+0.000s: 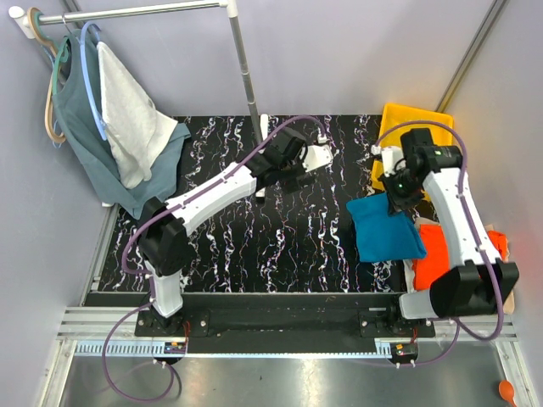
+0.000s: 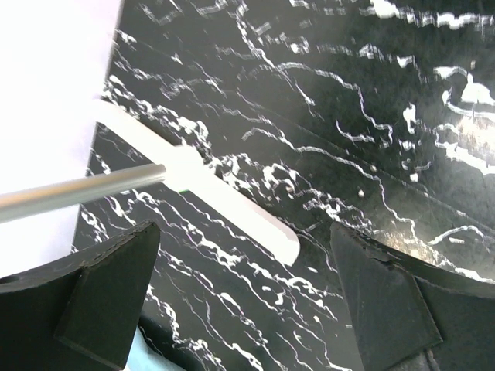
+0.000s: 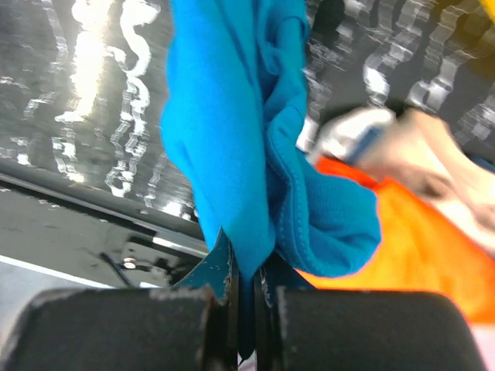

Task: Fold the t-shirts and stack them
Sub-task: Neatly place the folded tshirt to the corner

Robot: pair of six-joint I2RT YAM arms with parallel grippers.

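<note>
The right claw (image 3: 244, 286) is clenched on a bunched edge of the teal shirt (image 1: 386, 227) at the right side of the tabletop (image 1: 254, 246), just beside the orange shirt (image 1: 434, 254). The left claw (image 2: 244, 259) gapes wide, holding nothing.

Left arm (image 1: 212, 193): white shells are covering the long links, and rounded black housings are capping the joints. A purple cable (image 1: 125, 254) is running alongside in loose loops.

Right arm (image 1: 454, 203): the same white shells and black housings are showing. Its own purple cable (image 1: 501, 315) is looping beside it, and a small green light (image 1: 399, 181) is glowing on the black wrist housing.

Bases (image 1: 170, 322): black blocks are carrying both arms.

Left gripper (image 2: 244, 232): two matte black, wedge-shaped fingers (image 2: 100, 301) are showing flat, faceted faces.

Right gripper (image 3: 247, 309): broad black fingers (image 3: 131, 328) are showing pale scuffing along their upper edges.
</note>
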